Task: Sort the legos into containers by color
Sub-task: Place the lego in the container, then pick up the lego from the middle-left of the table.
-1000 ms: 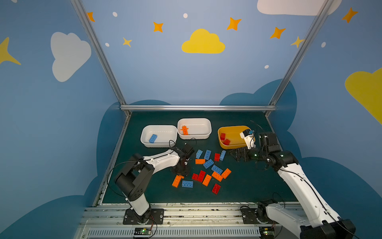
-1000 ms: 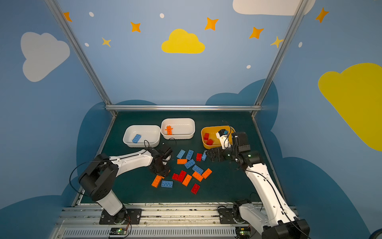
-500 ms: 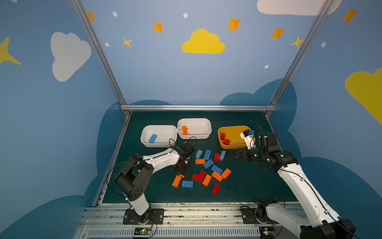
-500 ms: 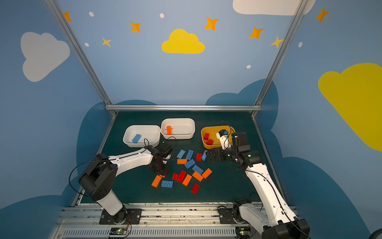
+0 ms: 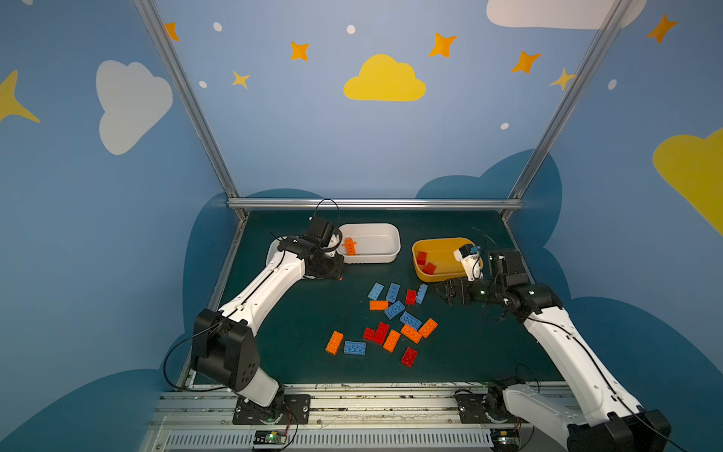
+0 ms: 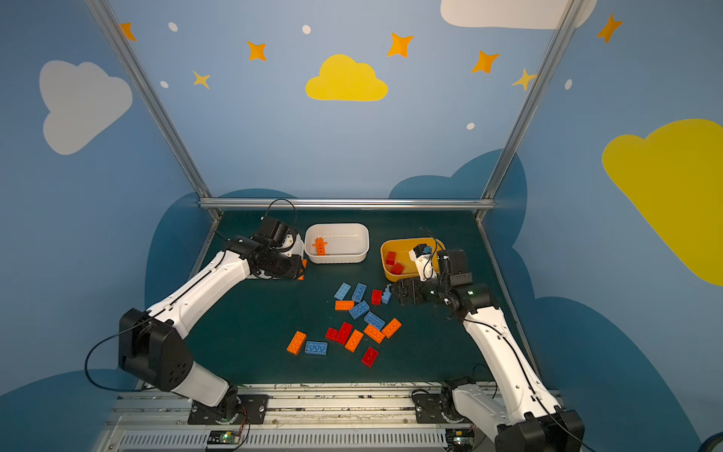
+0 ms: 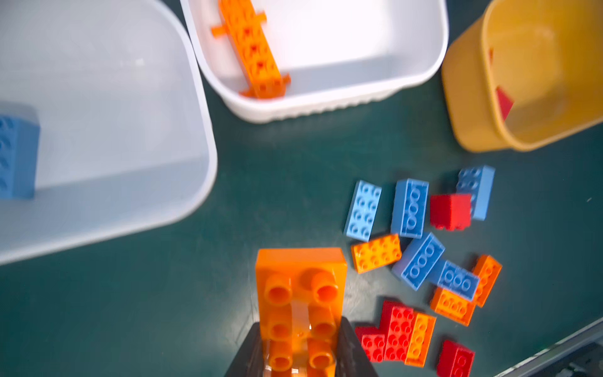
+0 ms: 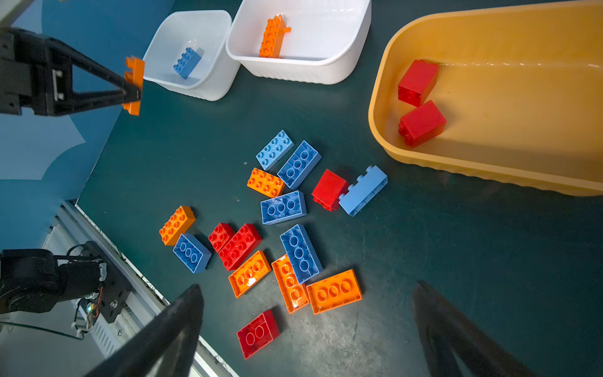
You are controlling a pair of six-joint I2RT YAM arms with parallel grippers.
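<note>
An orange brick (image 7: pixel 300 293) is clamped between the jaws of the left gripper (image 8: pixel 133 94) and is held up off the green table (image 8: pixel 456 261). Just ahead of these jaws a white tub (image 7: pixel 208 163) with a blue brick (image 7: pixel 16 153) in it is seen. Beside it is a second white tub (image 7: pixel 326 104) with a long orange piece (image 7: pixel 251 49) in it. The jaws of the right gripper (image 5: pixel 442 292) are spread wide apart, and nothing is held in them. The loose legos (image 8: pixel 284 209) are scattered on the table under and ahead of these jaws. A yellow tub (image 8: pixel 489 169) with two red bricks (image 8: pixel 421 124) is set ahead of them, off to one side.
</note>
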